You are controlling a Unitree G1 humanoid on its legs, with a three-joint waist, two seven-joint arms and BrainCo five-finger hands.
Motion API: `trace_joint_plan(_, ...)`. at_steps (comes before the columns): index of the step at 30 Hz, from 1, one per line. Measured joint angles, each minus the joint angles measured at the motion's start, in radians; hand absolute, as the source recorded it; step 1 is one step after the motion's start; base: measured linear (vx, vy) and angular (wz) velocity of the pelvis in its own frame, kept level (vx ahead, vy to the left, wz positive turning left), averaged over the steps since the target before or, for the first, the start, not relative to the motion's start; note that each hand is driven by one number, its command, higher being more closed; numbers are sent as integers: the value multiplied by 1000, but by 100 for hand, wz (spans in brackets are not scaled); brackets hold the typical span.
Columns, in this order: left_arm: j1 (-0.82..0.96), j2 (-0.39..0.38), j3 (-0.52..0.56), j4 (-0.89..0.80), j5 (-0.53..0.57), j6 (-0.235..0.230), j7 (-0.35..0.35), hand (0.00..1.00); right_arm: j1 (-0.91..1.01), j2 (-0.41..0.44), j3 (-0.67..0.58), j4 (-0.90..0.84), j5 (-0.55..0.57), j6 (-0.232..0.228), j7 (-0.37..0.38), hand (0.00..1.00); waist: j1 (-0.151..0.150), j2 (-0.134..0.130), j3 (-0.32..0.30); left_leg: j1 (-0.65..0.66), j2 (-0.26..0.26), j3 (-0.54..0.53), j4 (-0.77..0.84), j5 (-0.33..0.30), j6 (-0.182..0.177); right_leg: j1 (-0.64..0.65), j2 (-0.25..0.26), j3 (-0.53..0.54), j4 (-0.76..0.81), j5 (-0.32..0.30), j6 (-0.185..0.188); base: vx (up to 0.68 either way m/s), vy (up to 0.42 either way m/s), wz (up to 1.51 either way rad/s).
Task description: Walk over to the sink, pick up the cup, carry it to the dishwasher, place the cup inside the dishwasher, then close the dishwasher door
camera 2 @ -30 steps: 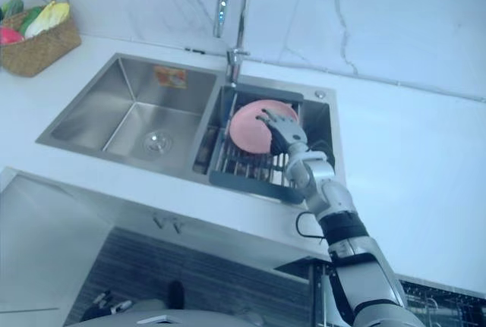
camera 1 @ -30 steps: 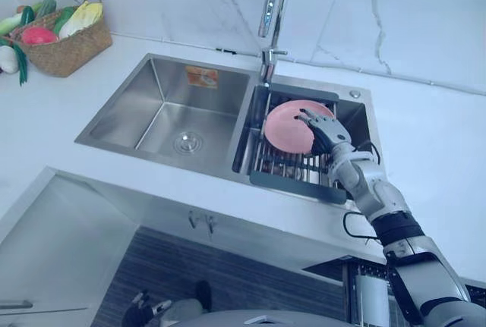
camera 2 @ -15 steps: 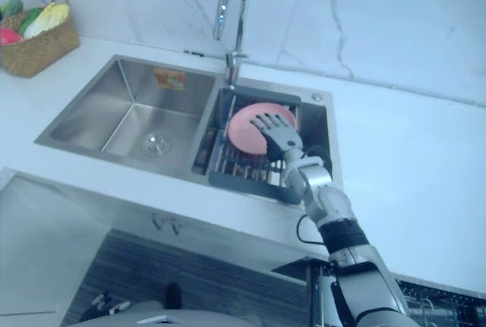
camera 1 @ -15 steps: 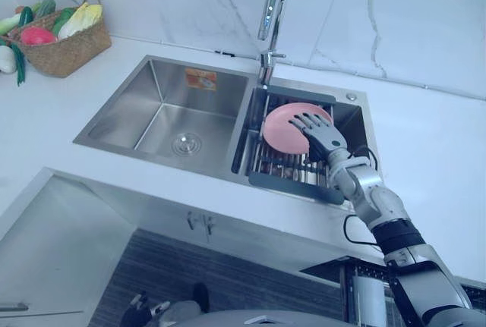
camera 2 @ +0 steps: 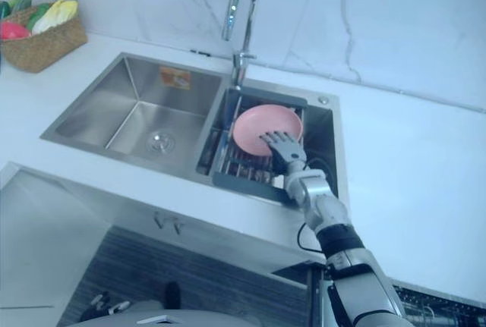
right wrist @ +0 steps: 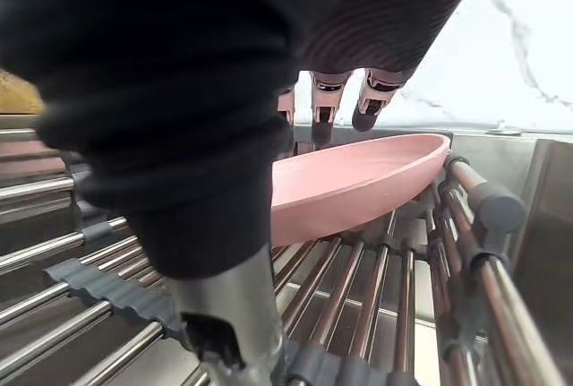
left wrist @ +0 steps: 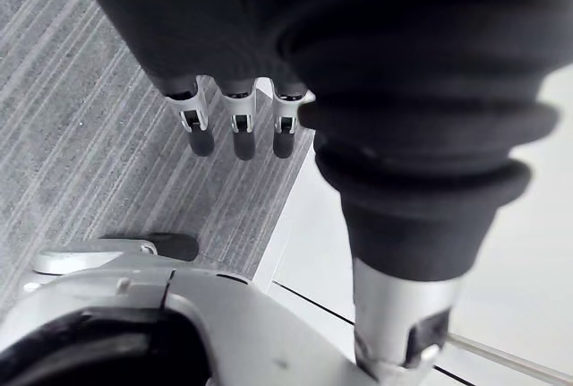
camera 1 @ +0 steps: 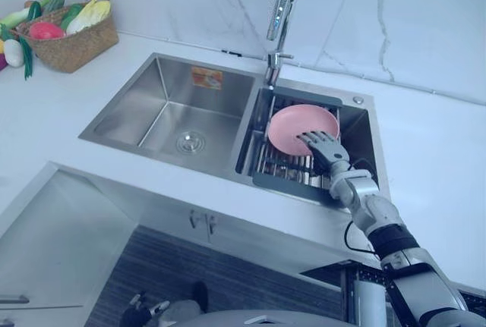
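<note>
Pink bowl (camera 1: pixel 298 122): the task's thing looks like a shallow pink bowl. It lies on the rack in the right basin of the sink, a little tilted, with its open side up.
Rack (camera 1: pixel 277 173): a frame of metal bars with dark grey ends. It sits inside the right basin, just below the faucet.
Sink (camera 1: pixel 163 107): steel, with two basins, set into the white desk (camera 1: pixel 433 152). The left basin has a round drain and an orange sticker on its back wall.
Faucet (camera 1: pixel 282 4): tall and curved. It stands at the back edge of the sink, between the two basins.
Right hand (camera 1: pixel 323 146): it reaches over the front edge of the sink and hovers at the near rim of the pink bowl. Its fingers (right wrist: pixel 369 102) are straight and spread, just above the rim, and they hold nothing. I cannot tell if they touch the bowl.
Left hand (left wrist: pixel 235 128): it hangs low over the striped grey floor (left wrist: pixel 81 135), beside a white cabinet, well apart from the sink. Its fingers are straight and relaxed, and they hold nothing.
Basket (camera 1: pixel 74 45): woven, with vegetables inside. It stands on the desk at the far left, well apart from the sink.
</note>
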Motion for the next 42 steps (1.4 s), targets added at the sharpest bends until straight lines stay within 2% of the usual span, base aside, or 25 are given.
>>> trace_joint_plan(5,-4,6,-13,-1,-1,0,0,0,-53,-1,19,75,-26,24,-32,0,8,0,0,-8,-2,-6,0,1,2,-8,0,-2,0,0,0,0,0,2)
trace_joint_plan(14,-12,14,-32,-3,-10,-1,3,0,-92,-1,35,151,-62,58,-35,0,22,1,3,-37,-11,-29,0,8,5,-22,-4,-23,0,-1,1,13,0,8)
trace_joint_plan(15,-12,14,-32,-3,-10,-1,3,0,-97,-1,36,151,-63,58,-36,100,22,1,5,-38,-11,-29,0,8,5,-23,-4,-23,1,-1,1,0,0,0)
trace_joint_plan(21,-12,14,-33,-29,-14,-1,3,0,-133,-1,40,156,-63,76,-35,100,37,2,36,-40,-11,-30,0,8,5,-25,-4,-24,2,-1,0,0,0,0)
trace_joint_plan(30,-15,16,-35,-29,-29,-2,19,0,-186,-7,72,192,-102,79,-44,100,36,-3,46,-51,-11,-33,0,13,10,-39,-4,-23,9,-1,0,0,0,0)
trace_joint_plan(33,-21,16,-36,-33,-30,-2,21,0,-197,-20,72,198,-100,77,-71,100,38,0,65,-54,-11,-33,0,15,13,-41,-4,-23,9,-3,-6,-23,8,1)
trace_joint_plan(37,-21,16,-34,-38,-30,-3,21,0,-201,-41,72,195,-39,60,-83,100,38,-1,68,-68,-12,-31,0,15,13,-56,-5,-19,8,4,-7,1,4,-1)
trace_joint_plan(42,-20,16,-31,-38,-30,-12,21,0,-202,-69,70,187,68,-4,-105,100,33,0,71,-67,-14,-30,0,19,19,-56,-6,-12,3,17,0,13,5,-3)
